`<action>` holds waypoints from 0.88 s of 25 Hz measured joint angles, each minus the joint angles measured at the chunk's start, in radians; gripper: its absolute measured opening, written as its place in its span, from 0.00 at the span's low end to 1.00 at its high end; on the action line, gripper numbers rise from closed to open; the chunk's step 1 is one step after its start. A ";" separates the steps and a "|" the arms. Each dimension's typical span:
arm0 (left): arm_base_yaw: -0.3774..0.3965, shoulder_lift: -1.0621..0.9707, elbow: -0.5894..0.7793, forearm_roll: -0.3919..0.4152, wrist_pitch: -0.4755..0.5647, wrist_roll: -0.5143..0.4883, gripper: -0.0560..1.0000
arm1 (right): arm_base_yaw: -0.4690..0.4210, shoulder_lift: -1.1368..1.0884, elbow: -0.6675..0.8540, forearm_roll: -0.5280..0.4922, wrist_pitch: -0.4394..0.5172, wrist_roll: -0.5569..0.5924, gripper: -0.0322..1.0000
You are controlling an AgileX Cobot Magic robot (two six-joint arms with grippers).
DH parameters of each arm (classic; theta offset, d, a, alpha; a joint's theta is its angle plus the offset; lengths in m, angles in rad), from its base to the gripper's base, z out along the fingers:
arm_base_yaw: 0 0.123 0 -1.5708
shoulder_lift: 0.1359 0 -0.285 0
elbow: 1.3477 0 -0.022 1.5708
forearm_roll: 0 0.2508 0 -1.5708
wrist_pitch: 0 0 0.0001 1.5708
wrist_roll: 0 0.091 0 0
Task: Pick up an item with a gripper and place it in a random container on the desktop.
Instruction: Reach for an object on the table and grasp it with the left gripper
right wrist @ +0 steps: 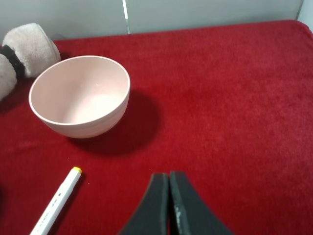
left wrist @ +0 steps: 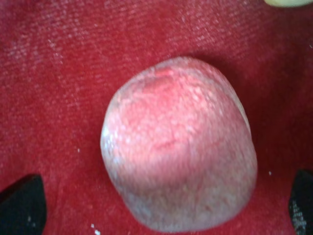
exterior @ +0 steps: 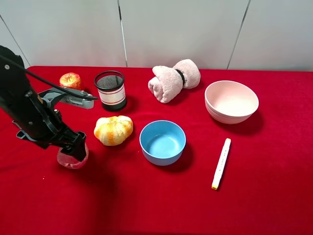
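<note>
The left tool [exterior: 74, 148] stands open astride the peach [left wrist: 178, 147] at the near left of the surface [exterior: 161, 210], gripping nothing. An off-centre close could squirt the round fruit out toward the bread [exterior: 113, 130] just right. The way to the mesh cup [exterior: 110, 89], farther back, looks open. The right tool [right wrist: 169, 205] is closed and empty.

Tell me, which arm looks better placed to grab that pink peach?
Left. The left gripper sits right over the peach, with its fingers open on either side. The right gripper is shut and far off, by the pink bowl.
</note>
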 joint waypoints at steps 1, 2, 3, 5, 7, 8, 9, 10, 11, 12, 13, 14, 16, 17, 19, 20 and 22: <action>0.000 0.008 0.000 0.002 -0.006 0.000 0.99 | 0.000 0.000 0.000 0.000 0.000 0.000 0.00; 0.000 0.018 -0.001 0.002 -0.008 0.000 0.99 | 0.000 0.000 0.000 0.000 0.000 0.000 0.00; 0.000 0.028 -0.001 0.003 -0.014 0.000 0.99 | 0.000 0.000 0.000 0.000 0.000 0.000 0.00; 0.000 0.051 -0.001 0.003 -0.032 0.003 0.99 | 0.000 0.000 0.000 0.000 0.000 0.000 0.00; -0.005 0.073 -0.001 0.003 -0.053 0.010 0.99 | 0.000 0.000 0.000 0.000 0.000 0.000 0.00; -0.011 0.083 -0.001 0.003 -0.067 0.013 0.99 | 0.000 0.000 0.000 0.000 0.000 0.000 0.00; -0.019 0.095 -0.001 0.003 -0.083 0.019 0.99 | 0.000 0.000 0.000 0.000 0.000 0.000 0.00; -0.027 0.110 -0.002 0.003 -0.096 0.021 0.99 | 0.000 0.000 0.000 0.000 0.000 0.000 0.00; -0.034 0.121 -0.002 0.003 -0.107 0.023 0.99 | 0.000 0.000 0.000 0.000 0.000 0.000 0.00; -0.043 0.132 -0.002 0.003 -0.116 0.023 0.99 | 0.000 0.000 0.000 0.000 0.000 0.000 0.00; -0.050 0.145 -0.002 0.003 -0.124 0.023 0.99 | 0.000 0.000 0.000 0.000 0.000 0.000 0.00; -0.055 0.154 -0.002 0.003 -0.129 0.023 0.99 | 0.000 0.000 0.000 0.000 0.000 0.000 0.00; -0.058 0.166 -0.002 0.003 -0.133 0.026 0.98 | 0.000 0.000 0.000 0.000 0.000 0.000 0.00; -0.058 0.169 -0.002 0.003 -0.133 0.026 0.97 | 0.000 0.000 0.000 0.000 0.000 0.000 0.00; -0.058 0.169 -0.002 0.003 -0.133 0.026 0.95 | 0.000 0.000 0.000 0.000 0.000 0.000 0.00; -0.058 0.169 -0.002 0.003 -0.133 0.026 0.94 | 0.000 0.000 0.000 0.000 0.000 0.000 0.00; -0.058 0.169 -0.002 0.003 -0.133 0.026 0.90 | 0.000 0.000 0.000 0.000 0.000 0.000 0.00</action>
